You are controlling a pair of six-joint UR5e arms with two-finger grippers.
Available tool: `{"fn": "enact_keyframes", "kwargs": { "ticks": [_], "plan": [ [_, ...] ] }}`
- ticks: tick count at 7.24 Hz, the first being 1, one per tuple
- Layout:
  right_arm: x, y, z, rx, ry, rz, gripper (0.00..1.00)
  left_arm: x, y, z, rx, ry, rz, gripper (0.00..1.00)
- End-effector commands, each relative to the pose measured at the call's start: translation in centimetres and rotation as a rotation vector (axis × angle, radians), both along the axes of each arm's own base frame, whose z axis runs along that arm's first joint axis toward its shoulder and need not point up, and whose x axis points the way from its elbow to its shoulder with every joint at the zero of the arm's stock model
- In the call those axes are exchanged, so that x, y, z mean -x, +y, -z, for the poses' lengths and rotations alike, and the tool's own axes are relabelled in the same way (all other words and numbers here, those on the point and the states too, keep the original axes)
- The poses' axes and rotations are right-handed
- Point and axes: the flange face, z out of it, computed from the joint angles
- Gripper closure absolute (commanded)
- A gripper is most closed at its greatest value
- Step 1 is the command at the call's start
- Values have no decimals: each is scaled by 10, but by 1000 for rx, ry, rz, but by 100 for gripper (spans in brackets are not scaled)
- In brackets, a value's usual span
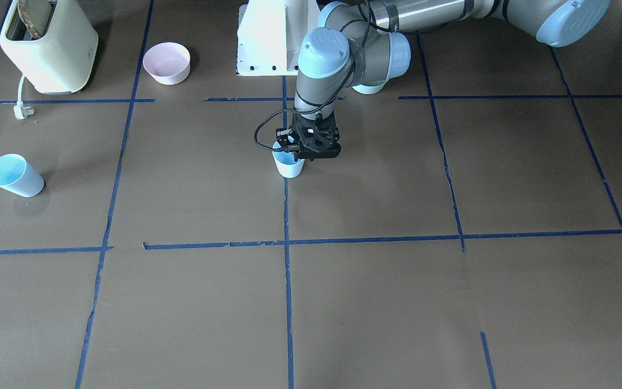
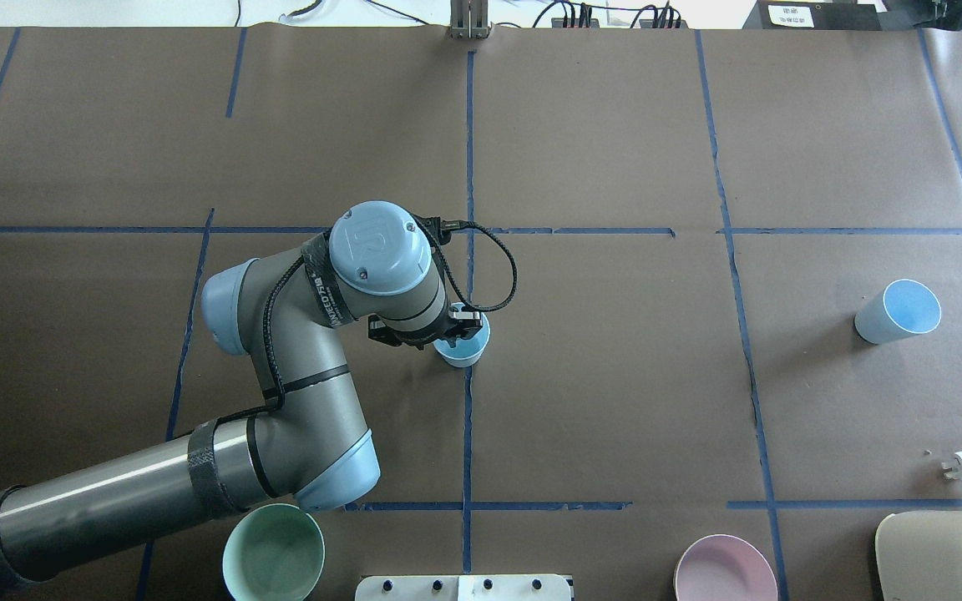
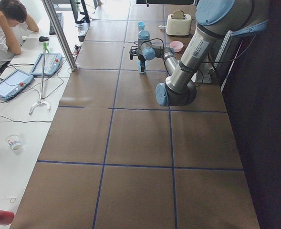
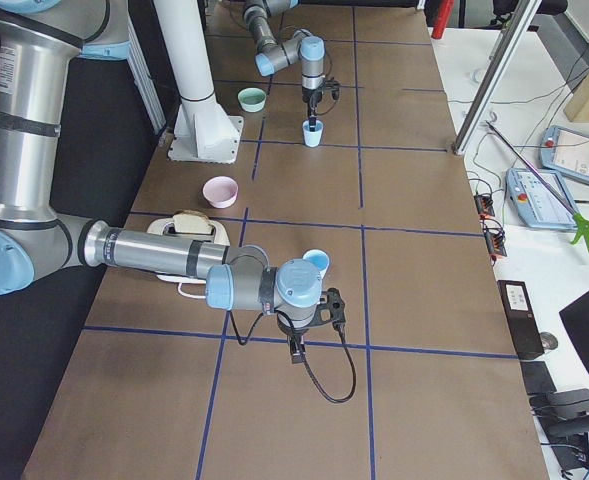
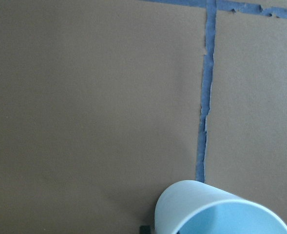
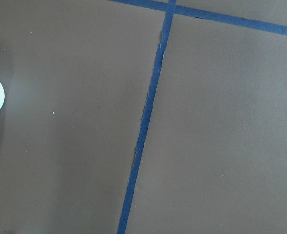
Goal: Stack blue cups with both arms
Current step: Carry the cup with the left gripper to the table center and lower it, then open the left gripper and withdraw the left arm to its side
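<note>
Centrally, left end effector at blue cup, grip unclear, right end effector away from the cups, opening also unclear, other cup well apart.

Reaches forward with the left arm, elbow bent, wrist upright above the jaws of the left gripper, spacing unclear. Stretches the right arm low, right gripper aimed down, jaws unreadable.
</note>
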Motion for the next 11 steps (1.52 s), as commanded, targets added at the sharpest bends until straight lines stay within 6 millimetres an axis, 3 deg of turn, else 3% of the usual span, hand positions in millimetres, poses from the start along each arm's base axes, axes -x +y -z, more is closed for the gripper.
{"fn": "enact_keyframes", "kwargs": {
  "ticks": [1, 2, 3, 4, 6, 7, 8, 10, 11],
  "plan": [
    [0, -1, 1, -2, 1, 1, 0, 13, -3, 9, -8, 12, 8, 0],
    [0, -1, 1, -2, 1, 1, 0, 33, -6, 5, -6, 8, 19, 0],
    [0, 0, -1, 1, 1, -1, 0, 78, -13, 15, 1, -4, -41, 0],
    [0, -1, 1, -2, 1, -1, 0, 135, -21, 10, -7, -13, -95, 0],
    [0, -1, 1, -3, 1, 1, 0, 223, -28, -59, -186, -79, -225, 0],
    [1, -1, 1, -2, 1, 2, 0, 274, -42, -111, -235, -125, -290, 0],
    [1, -2, 2, -4, 1, 2, 0, 349, -66, -163, -281, -126, -359, 0],
    [2, -10, 9, -47, 1, 5, 0, 508, -94, -281, -358, -205, -424, 0],
    [8, -13, 12, -94, 1, 20, 0, 580, -99, -339, -327, -216, -404, 0]
  ]
}}
